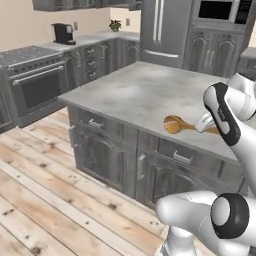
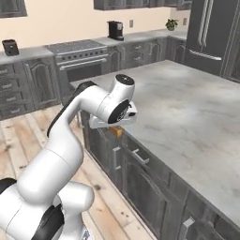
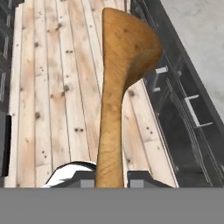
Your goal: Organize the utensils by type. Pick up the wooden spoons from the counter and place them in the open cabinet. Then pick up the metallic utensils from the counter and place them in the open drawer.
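My gripper (image 1: 204,123) is shut on the handle of an orange-brown wooden spoon (image 1: 177,124). The spoon lies roughly level, its oval bowl pointing left, by the front edge of the marbled counter (image 1: 135,90). In the right base view the gripper (image 2: 115,125) sits at the counter's (image 2: 187,103) near edge, and a bit of the wooden spoon (image 2: 117,132) pokes out below the hand. The hand view looks along the wooden spoon (image 3: 122,65) from the gripper (image 3: 109,180), with wood floor under the bowl and the cabinet fronts to its right.
Grey panelled cabinet fronts with shut drawers (image 1: 182,156) run under the counter. A stove (image 1: 35,75), a coffee machine (image 1: 63,33), a fridge (image 1: 162,30) and a microwave (image 1: 217,10) line the far walls. Plank floor (image 1: 40,190) spreads to the left.
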